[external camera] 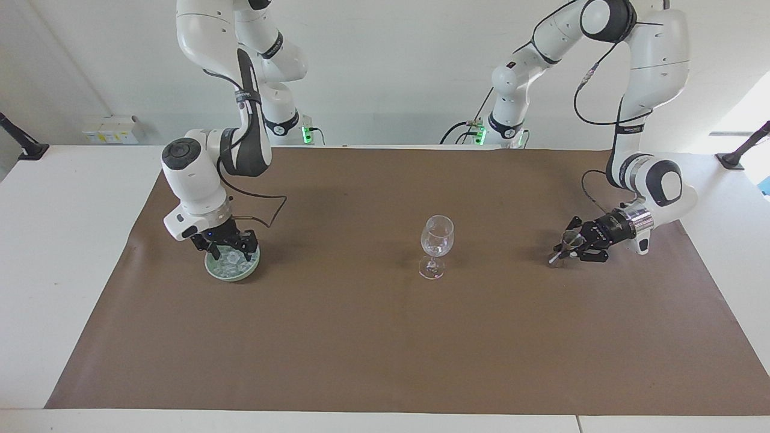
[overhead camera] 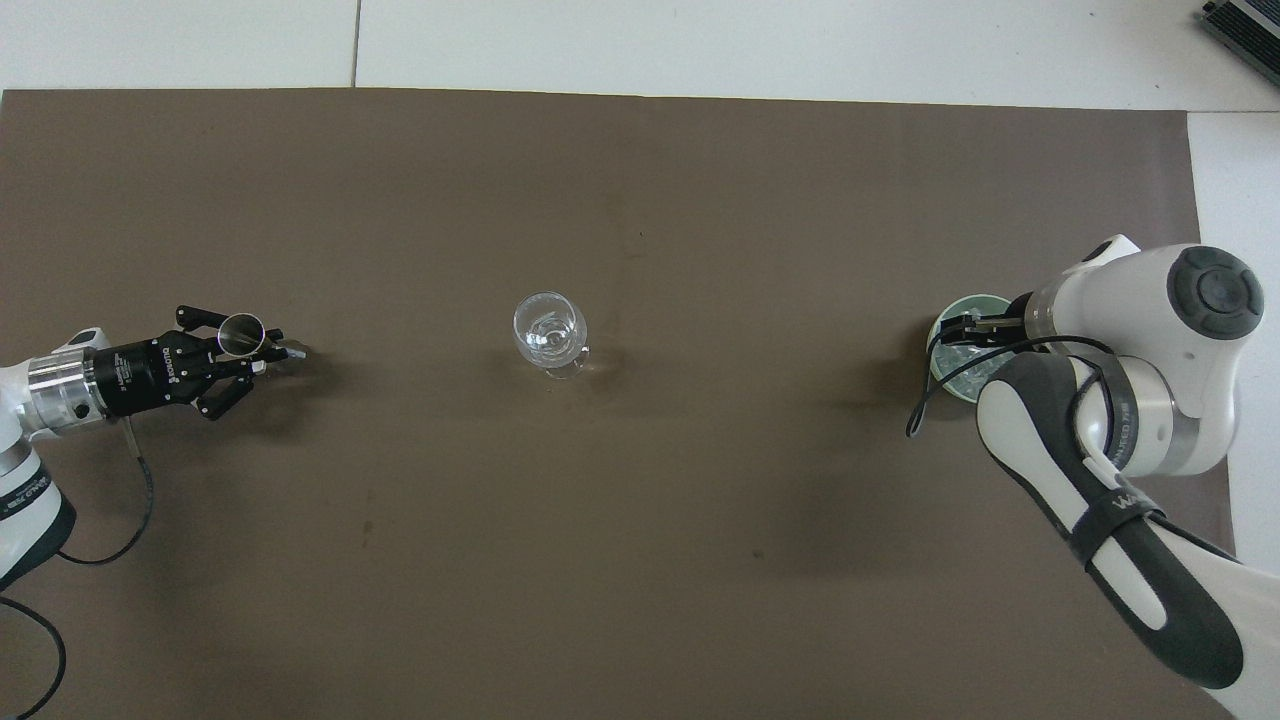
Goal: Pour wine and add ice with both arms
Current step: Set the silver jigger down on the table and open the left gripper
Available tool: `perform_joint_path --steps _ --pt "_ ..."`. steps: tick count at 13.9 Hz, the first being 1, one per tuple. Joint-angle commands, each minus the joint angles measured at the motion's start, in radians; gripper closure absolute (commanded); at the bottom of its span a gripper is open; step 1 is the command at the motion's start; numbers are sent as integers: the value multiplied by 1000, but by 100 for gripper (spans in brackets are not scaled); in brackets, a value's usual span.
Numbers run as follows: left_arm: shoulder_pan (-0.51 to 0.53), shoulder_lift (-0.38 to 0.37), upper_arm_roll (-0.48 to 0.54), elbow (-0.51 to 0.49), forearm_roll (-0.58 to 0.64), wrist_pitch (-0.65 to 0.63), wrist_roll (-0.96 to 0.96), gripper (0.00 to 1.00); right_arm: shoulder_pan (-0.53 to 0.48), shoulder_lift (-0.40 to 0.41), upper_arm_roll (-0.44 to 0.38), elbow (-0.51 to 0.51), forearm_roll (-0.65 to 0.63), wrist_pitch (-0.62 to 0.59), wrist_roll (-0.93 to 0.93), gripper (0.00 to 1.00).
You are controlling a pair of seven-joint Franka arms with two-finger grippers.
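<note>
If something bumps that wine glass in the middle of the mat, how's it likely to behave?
The wine glass stands upright on a thin stem over a small round foot, with the wide bowl up top, so a sideways push would probably tip it rather than slide it. It looks like thin clear glass, likely fragile. On its side, the round bowl would probably roll.
</note>
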Motion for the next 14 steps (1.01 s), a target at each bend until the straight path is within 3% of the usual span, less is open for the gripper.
perform_joint_path --steps 1,3,4,6,8,10,11,12,13,14 --pt "26 14 -11 -15 10 -13 39 91 -16 7 9 -26 4 76 -4 15" --pt "26 18 -12 -15 9 -13 39 86 -16 7 9 -34 4 90 -4 16" --pt "26 20 -12 -15 9 -12 39 78 -16 7 9 -34 4 91 -4 15" --pt "24 20 -12 -15 9 -9 39 71 -22 7 9 -34 4 93 -4 17" --pt "24 22 -11 -15 9 -4 37 56 -23 9 9 -34 4 94 -4 24" --pt "23 22 -11 -12 9 -4 31 26 -25 9 9 -32 4 94 -2 38" --pt "23 22 -11 -11 9 -3 28 2 -25 9 9 -29 4 93 -2 45" --pt "21 22 -9 -4 9 -1 23 0 -26 10 9 -29 4 94 -2 53" --pt "23 22 -8 0 10 -4 20 0 -26 10 9 -29 4 94 -1 69" --pt "24 22 -6 6 15 -6 19 0 -26 10 9 -28 4 94 11 73"
